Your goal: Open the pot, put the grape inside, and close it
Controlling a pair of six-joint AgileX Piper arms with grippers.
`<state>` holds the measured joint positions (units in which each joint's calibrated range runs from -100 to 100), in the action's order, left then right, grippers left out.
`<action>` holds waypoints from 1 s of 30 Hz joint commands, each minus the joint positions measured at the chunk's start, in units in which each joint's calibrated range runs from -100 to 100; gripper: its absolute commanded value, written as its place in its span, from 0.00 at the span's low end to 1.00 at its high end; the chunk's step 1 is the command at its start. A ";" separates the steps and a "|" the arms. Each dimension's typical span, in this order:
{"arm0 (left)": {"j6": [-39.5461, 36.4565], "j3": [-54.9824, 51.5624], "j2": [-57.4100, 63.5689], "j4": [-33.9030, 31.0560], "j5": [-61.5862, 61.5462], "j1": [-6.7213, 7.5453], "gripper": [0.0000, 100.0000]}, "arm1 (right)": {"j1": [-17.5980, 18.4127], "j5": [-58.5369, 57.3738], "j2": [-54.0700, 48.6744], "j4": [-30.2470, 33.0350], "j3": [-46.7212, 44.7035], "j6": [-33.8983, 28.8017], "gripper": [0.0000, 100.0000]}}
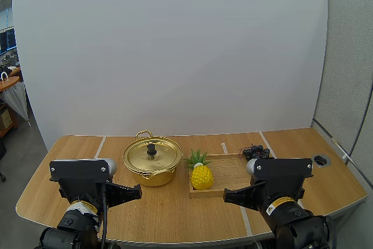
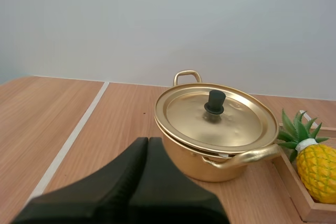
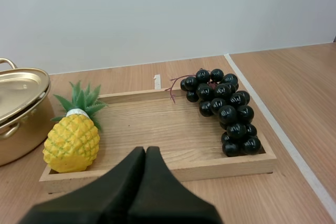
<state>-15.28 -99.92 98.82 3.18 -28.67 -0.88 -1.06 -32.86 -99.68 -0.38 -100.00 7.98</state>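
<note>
A gold pot (image 1: 152,161) (image 2: 218,135) stands mid-table with its lid (image 2: 215,115) on, a black knob (image 2: 214,101) on top. To its right lies a wooden tray (image 1: 230,173) (image 3: 157,129); a bunch of dark grapes (image 1: 256,153) (image 3: 223,108) rests at the tray's far right end. My left gripper (image 1: 138,192) (image 2: 148,142) is shut, empty, short of the pot on its near left side. Near the tray's front edge, my right gripper (image 1: 226,193) (image 3: 145,151) is shut on nothing.
A toy pineapple (image 1: 201,173) (image 3: 72,137) (image 2: 315,161) stands in the tray's left end, next to the pot. A round hole (image 1: 321,160) is set in the table at the far right. Bare table lies left of the pot and along the front.
</note>
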 commanded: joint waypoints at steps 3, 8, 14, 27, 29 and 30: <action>-0.63 -0.08 -0.32 -0.14 -0.38 -0.08 0.00 | -0.03 1.49 -0.32 0.38 0.00 -0.03 0.00; -0.63 -0.08 -0.32 -0.14 -0.38 -0.08 0.00 | -0.03 1.49 -0.32 0.38 0.00 -0.03 0.00; -0.63 -0.08 -0.32 -0.14 1.03 -0.08 0.00 | -0.03 2.42 -0.32 0.38 0.00 -0.03 0.00; 4.09 14.80 -0.32 -1.32 0.54 -0.08 0.00 | -0.03 -4.79 -0.32 4.96 22.32 -0.03 0.00; 8.20 19.54 -0.32 -1.32 -0.34 -0.08 0.00 | -0.03 -7.92 -0.32 5.06 27.03 -0.03 0.00; 10.36 21.61 -0.32 -1.32 -2.16 -0.08 0.00 | -0.03 -10.08 -0.32 5.19 29.14 -0.03 0.00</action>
<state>-12.61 -87.47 98.82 2.71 -29.40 -0.88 -1.06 -36.90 -99.92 3.28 -81.30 7.89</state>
